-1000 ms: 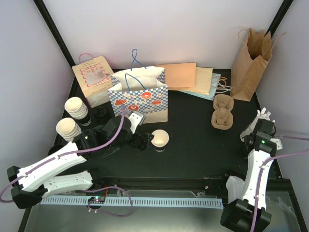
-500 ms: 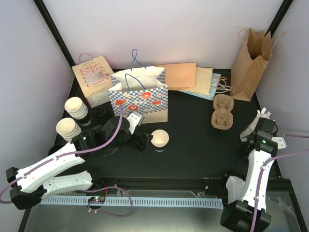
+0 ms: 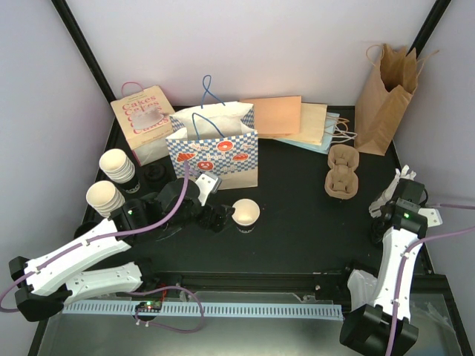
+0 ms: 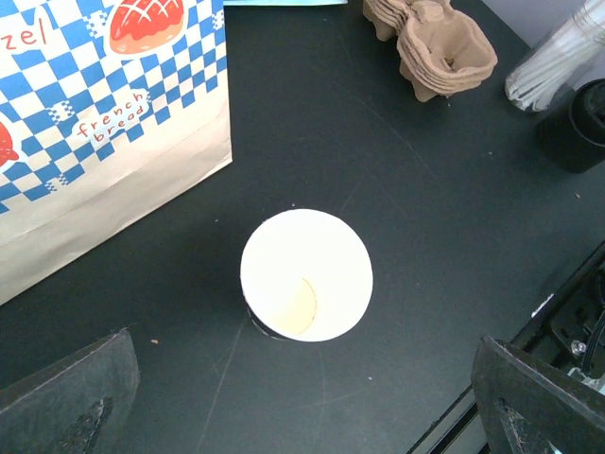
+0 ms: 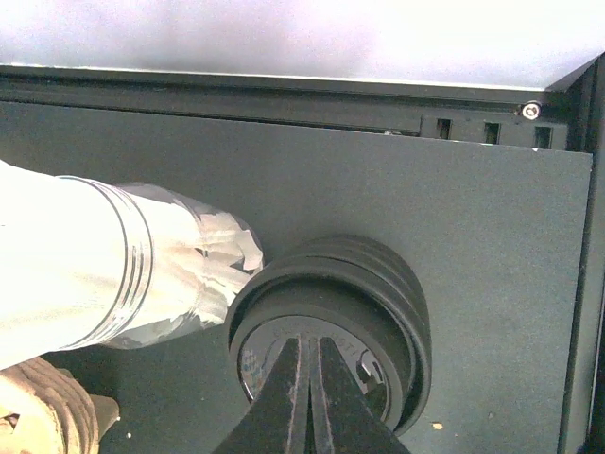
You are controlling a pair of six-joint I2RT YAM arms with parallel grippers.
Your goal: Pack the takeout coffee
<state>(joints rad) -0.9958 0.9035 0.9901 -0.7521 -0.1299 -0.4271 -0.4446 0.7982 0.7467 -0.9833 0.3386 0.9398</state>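
Note:
A cream-white paper cup (image 3: 246,213) stands upright and empty on the black table; in the left wrist view the cup (image 4: 305,274) sits ahead of the fingers. My left gripper (image 3: 220,217) is open just left of it, not touching, its fingers (image 4: 66,397) wide apart. My right gripper (image 5: 308,348) is shut, its tips resting over the top of a stack of black lids (image 5: 373,293) at the table's right edge. The lid stack (image 4: 577,132) also shows in the left wrist view.
Two stacks of cups (image 3: 111,182) stand at the left. A blue checkered bag (image 3: 215,152) stands behind the cup, with a "Cakes" bag (image 3: 142,119), flat bags (image 3: 297,119) and a brown bag (image 3: 386,96). A pulp cup carrier (image 3: 343,170) and wrapped straws (image 5: 104,274) lie at the right.

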